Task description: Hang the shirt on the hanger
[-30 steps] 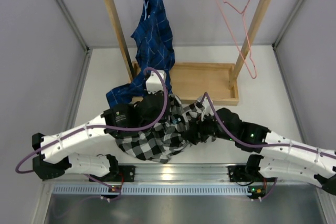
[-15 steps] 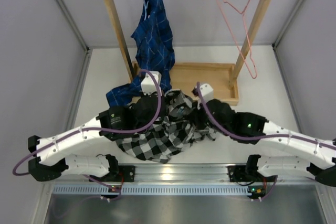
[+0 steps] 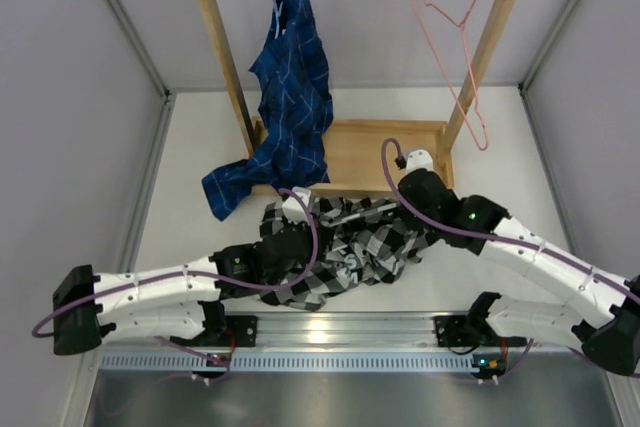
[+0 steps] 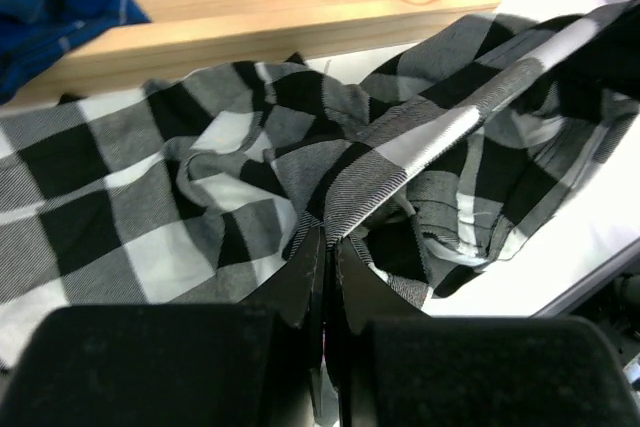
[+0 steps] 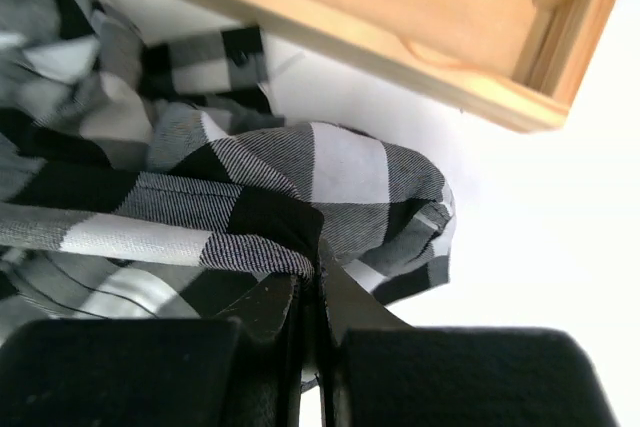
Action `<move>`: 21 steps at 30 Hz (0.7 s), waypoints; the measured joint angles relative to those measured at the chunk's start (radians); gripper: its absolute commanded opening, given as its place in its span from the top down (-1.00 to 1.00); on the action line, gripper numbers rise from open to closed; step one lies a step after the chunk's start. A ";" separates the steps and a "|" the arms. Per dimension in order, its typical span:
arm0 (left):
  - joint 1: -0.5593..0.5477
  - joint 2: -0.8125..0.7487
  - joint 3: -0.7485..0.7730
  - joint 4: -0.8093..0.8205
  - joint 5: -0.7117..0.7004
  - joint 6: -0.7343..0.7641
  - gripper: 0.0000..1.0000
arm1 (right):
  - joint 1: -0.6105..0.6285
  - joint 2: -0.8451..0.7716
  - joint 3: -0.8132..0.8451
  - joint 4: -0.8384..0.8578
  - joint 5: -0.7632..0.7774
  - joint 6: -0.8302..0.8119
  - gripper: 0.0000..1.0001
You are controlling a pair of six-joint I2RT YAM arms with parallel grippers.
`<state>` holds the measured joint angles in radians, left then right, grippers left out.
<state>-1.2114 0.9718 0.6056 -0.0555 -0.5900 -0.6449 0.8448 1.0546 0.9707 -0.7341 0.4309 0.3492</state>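
Clamped on shirt (image 4: 120,207): left tool (image 4: 327,242); right tool (image 5: 318,272) likewise.

Two slim robot arms, the left arm (image 3: 150,287) and the right arm (image 3: 545,252), wear white link casings with black joint housings. A purple cable (image 3: 384,165) loops along each. A small green light (image 3: 470,217) glows on the right arm. The left gripper (image 4: 326,239) has matte black fingers (image 4: 303,275).

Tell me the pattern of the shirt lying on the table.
Large black-and-white checks; the left wrist view shows the shirt best.
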 measured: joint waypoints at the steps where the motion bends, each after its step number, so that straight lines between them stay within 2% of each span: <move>1: 0.000 0.009 -0.002 0.016 0.013 0.010 0.92 | -0.001 -0.001 -0.010 -0.011 0.000 0.000 1.00; 3: 0.000 0.020 0.000 0.054 0.032 0.037 0.33 | -0.007 -0.014 -0.014 -0.015 0.003 0.000 1.00; 4: 0.001 0.028 0.004 0.062 0.042 0.049 -0.05 | -0.011 -0.026 -0.014 -0.012 0.005 -0.001 1.00; 5: 0.002 0.041 0.012 0.063 0.052 0.062 -0.67 | -0.013 -0.040 -0.014 -0.013 0.006 -0.001 1.00; 6: 0.002 0.055 0.020 0.063 0.059 0.073 -0.83 | -0.016 -0.051 -0.014 -0.013 0.007 -0.002 1.00; 7: 0.003 0.074 0.034 0.056 0.067 0.080 -0.90 | -0.017 -0.063 -0.014 -0.012 0.009 -0.006 1.00; 9: 0.005 0.115 0.074 0.025 0.080 0.105 -0.93 | -0.017 -0.077 -0.014 -0.013 0.010 -0.010 1.00; 12: 0.021 0.180 0.162 -0.034 0.103 0.144 -0.79 | -0.017 -0.093 -0.014 -0.013 0.011 -0.016 1.00; 16: 0.099 0.225 0.237 -0.084 0.193 0.177 -0.20 | -0.017 -0.106 -0.014 -0.013 0.009 -0.025 1.00; 21: 0.152 0.229 0.246 -0.107 0.313 0.225 -0.01 | -0.020 -0.108 -0.014 -0.013 0.001 -0.043 1.00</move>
<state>-1.0595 1.2003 0.8513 -0.1623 -0.2771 -0.4194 0.8246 0.9470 0.9565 -0.7471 0.4316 0.3058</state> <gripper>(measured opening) 0.529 0.008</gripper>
